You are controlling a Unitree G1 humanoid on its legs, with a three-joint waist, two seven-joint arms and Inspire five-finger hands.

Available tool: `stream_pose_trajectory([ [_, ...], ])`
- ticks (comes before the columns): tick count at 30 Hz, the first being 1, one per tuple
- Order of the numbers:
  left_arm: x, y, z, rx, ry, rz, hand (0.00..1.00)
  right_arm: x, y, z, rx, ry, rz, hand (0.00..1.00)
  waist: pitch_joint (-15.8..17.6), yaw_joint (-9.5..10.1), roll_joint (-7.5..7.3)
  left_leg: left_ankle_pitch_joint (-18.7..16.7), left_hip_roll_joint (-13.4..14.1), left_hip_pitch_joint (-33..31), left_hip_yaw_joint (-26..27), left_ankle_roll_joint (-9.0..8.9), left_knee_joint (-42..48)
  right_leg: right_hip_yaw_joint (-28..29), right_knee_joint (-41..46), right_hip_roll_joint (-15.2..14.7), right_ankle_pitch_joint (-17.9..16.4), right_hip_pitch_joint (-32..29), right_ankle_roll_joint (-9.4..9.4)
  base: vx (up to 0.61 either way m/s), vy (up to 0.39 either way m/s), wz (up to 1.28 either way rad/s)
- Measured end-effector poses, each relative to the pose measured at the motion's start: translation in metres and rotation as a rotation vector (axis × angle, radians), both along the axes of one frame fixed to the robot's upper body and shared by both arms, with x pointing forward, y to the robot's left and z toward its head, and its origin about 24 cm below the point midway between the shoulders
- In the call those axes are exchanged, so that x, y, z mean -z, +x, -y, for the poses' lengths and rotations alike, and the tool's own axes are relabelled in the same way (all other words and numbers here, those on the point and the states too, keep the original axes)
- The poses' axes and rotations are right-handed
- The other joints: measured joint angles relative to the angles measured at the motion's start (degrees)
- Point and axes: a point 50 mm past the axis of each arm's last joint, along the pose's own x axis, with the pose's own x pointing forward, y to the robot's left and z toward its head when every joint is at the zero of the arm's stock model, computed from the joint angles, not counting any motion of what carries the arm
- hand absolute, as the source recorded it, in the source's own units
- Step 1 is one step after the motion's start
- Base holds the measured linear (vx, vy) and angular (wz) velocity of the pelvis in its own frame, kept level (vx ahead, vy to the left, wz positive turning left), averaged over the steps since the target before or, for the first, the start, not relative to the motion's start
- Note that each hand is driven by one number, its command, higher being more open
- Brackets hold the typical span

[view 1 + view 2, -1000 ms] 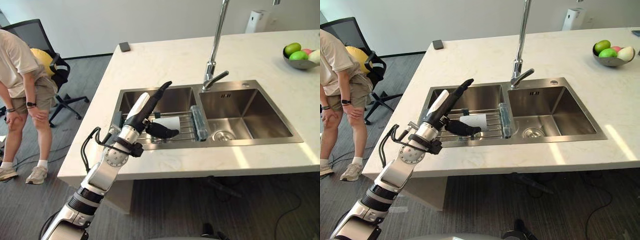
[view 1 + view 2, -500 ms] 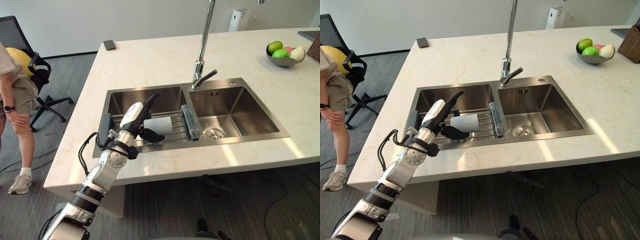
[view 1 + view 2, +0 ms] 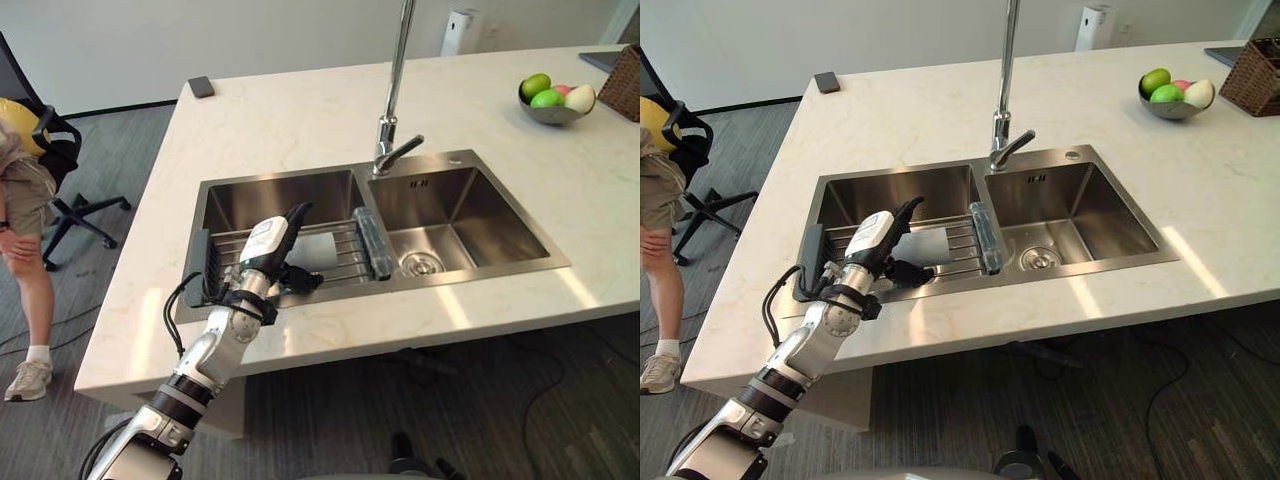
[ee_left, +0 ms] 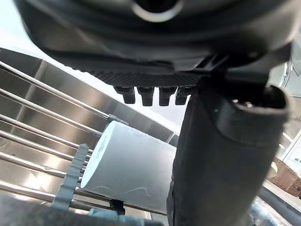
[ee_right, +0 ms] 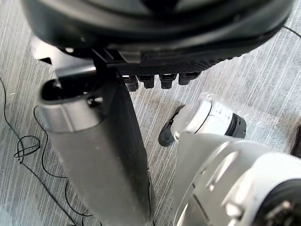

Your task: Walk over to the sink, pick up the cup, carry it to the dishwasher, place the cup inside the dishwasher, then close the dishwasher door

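A white cup (image 3: 318, 256) lies on its side on the wire rack (image 3: 345, 248) across the sink's left basin (image 3: 250, 200). My left hand (image 3: 268, 240) reaches over the counter's front edge to the rack. Its straight fingers (image 3: 295, 215) lie over the cup's near end and its thumb (image 3: 303, 282) sticks out below it. In the left wrist view the cup (image 4: 134, 169) sits just past the fingers (image 4: 150, 94), beside the thumb (image 4: 221, 155), with nothing closed on it. The left hand is open. My right hand (image 5: 155, 28) hangs above grey floor, fingers straight.
A tall faucet (image 3: 392, 90) stands behind the sink divider, where a clear roll (image 3: 372, 240) lies. The right basin (image 3: 470, 215) has a drain. A fruit bowl (image 3: 548, 98) and wicker basket (image 3: 630, 80) sit far right, a phone (image 3: 201, 87) far left. A person (image 3: 20, 200) and office chair (image 3: 60, 150) are left.
The camera has moved nearer and the picture has shifted. My left hand has dropped from above the rack down to the cup, its fingers now lying over it.
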Motion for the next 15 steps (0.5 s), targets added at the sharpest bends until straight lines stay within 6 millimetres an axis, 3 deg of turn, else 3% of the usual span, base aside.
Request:
stream_pose_trajectory([
  [15,0.0016,0.0085,0.0048,0.042,0.084,-0.150,1.00,-0.0010,0.0039,0.0017,-0.009,-0.009,0.020,1.00,0.9,-0.88,0.45,-0.4,-0.1,0.0,0.1,0.37,0.5,0.0,0.0,0.0,-0.1,0.0,0.08,-0.01,-0.004,-0.01],
])
